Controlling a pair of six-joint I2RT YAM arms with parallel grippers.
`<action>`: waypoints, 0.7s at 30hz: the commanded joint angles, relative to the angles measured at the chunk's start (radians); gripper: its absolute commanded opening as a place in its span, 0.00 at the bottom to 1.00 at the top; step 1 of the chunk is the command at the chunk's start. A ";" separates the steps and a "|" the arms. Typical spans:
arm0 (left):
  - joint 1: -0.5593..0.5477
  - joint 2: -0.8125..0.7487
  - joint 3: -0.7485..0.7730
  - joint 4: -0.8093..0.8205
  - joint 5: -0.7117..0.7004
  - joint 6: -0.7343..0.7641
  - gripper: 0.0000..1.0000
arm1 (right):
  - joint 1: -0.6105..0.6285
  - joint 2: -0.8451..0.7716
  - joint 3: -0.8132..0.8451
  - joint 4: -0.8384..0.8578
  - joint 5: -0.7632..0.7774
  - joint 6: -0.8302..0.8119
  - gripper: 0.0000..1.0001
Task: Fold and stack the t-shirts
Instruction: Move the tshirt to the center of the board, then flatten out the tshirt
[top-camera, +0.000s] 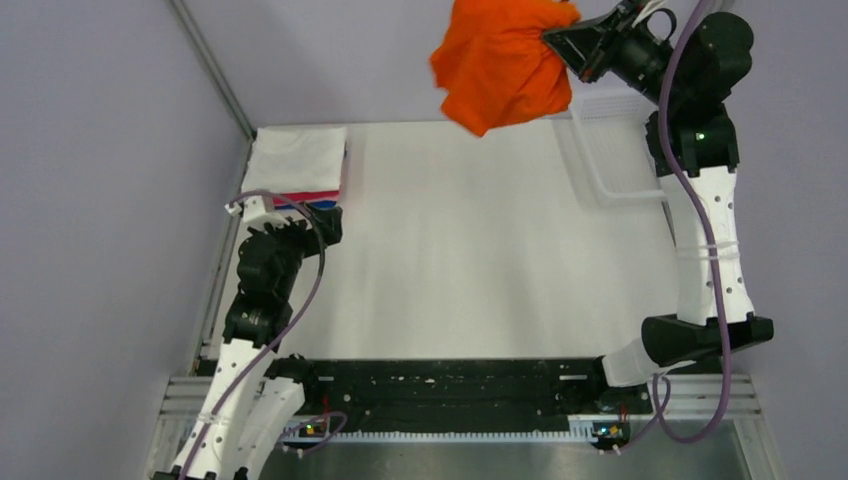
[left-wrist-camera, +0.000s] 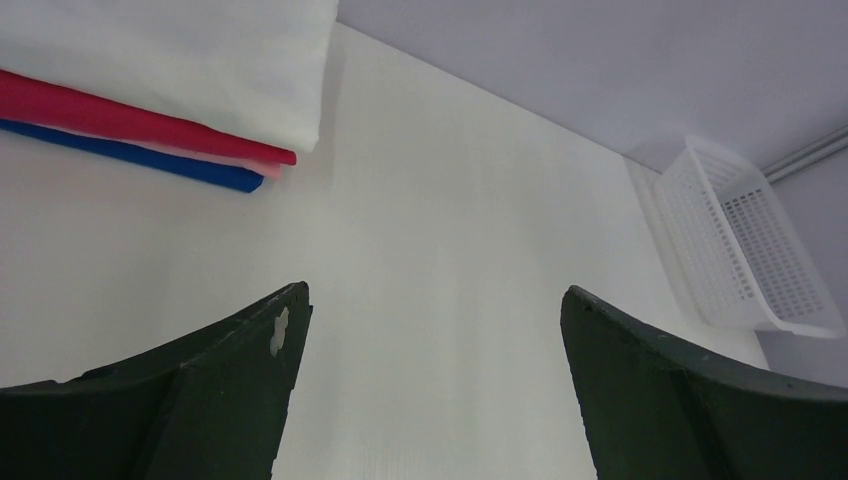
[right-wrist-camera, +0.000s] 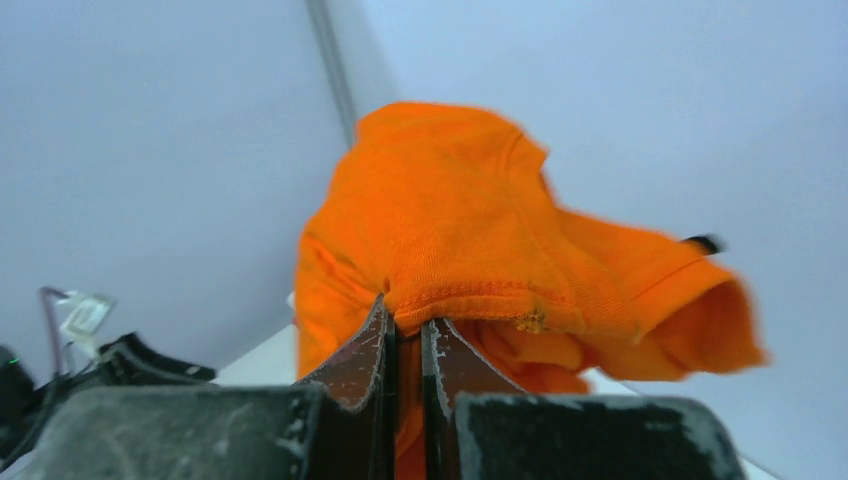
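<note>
**Top external.** The right gripper (top-camera: 560, 42) is pinching the orange t-shirt (top-camera: 500, 65) and holding it bunched high in the air. The shirt is hanging over the far edge of the table (top-camera: 470, 260), just left of the white mesh basket (top-camera: 612, 160), which is showing no cloth inside. The folded stack (top-camera: 298, 158) is sitting in the far-left corner. The left arm (top-camera: 262, 290) is hovering just on the near side of it.

**Left wrist.** The left gripper (left-wrist-camera: 430, 390) is hanging spread wide, with nothing between its fingers. The stack is showing four layers: the white shirt (left-wrist-camera: 200, 60) over the pink-red shirt (left-wrist-camera: 130, 118) over a pale pink one over the blue shirt (left-wrist-camera: 150, 160).

**Right wrist.** The jaws are pressing together on a hem of the orange shirt, and the rest is drooping, crumpled.

**Progress (judgement).** Four shirts are looking finished. The orange one, probably the last, is not yet laid out. It is still needing spreading flat, folding and placing on the stack.
</note>
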 joint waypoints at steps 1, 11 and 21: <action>0.000 -0.036 -0.003 -0.040 -0.045 -0.048 0.99 | 0.045 0.013 -0.200 0.110 -0.193 0.100 0.00; 0.000 -0.026 0.042 -0.150 -0.091 -0.076 0.99 | 0.098 -0.097 -1.035 0.286 0.302 0.135 0.61; 0.000 0.167 0.066 -0.117 0.123 -0.097 0.99 | 0.098 -0.334 -1.273 0.155 0.634 0.113 0.97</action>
